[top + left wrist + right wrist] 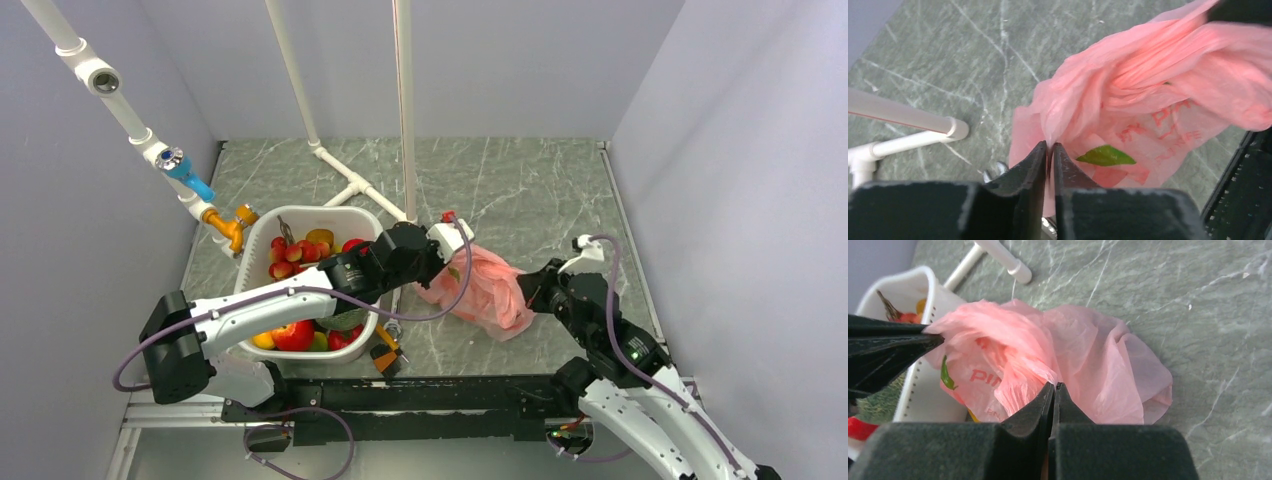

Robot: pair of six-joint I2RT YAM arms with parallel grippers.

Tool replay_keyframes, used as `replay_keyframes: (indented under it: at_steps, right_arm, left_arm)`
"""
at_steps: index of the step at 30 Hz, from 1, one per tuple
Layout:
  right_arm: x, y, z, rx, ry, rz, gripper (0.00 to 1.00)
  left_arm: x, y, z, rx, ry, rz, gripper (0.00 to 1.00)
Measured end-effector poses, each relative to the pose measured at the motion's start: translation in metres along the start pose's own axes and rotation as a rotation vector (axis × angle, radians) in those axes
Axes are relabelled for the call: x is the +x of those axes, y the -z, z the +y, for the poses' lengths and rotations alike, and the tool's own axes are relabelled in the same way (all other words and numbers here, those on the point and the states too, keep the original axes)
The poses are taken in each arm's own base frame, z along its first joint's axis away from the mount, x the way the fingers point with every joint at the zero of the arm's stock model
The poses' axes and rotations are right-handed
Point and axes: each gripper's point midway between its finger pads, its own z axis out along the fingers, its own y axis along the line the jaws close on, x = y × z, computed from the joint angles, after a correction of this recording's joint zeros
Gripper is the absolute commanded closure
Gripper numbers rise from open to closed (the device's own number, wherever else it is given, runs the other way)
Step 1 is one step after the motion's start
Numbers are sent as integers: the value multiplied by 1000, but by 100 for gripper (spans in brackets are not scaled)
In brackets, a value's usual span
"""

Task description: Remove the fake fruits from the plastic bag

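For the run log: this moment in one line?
left end effector: shut on plastic bag | right end effector: shut on plastic bag | green leaf showing through it

— What is in sight inside the plastic bag (1158,85)?
— No fake fruits show through the pink film; only a green leaf (1105,156) is made out through it.
— And the print?
— The red lettering (1168,125) is broken by folds and cannot be read whole.
— The white basket (300,208)?
— Its middle is covered by the left arm (260,305) in the top view, and it is cropped by the right wrist view's left edge.
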Motion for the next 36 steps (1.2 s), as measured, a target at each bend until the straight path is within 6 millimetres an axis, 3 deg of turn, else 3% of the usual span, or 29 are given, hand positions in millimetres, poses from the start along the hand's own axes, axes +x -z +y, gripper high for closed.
replay_keyframes:
  at_steps: [5,11,16,24,27,28,36]
  right_arm:
    - [21,-13,8,-34,91,119,100]
    - [32,-19,35,-161,189,229,100]
    - [30,-20,51,-225,230,266,100]
    - [28,-24,48,-183,189,259,100]
    - [25,-24,47,-162,158,244,100]
    - [24,-24,46,-158,148,238,100]
    - [14,-20,45,-137,106,190,100]
  left_arm:
    - [0,0,-13,80,-21,-1,4]
    - [-2,-4,-20,143,-14,9,1]
    - [7,-24,-17,190,15,77,15]
    - [33,-34,-6,197,41,176,67]
    - [35,-34,-5,189,44,182,96]
    - [35,-34,-3,180,42,183,100]
    - [23,-27,14,90,42,153,100]
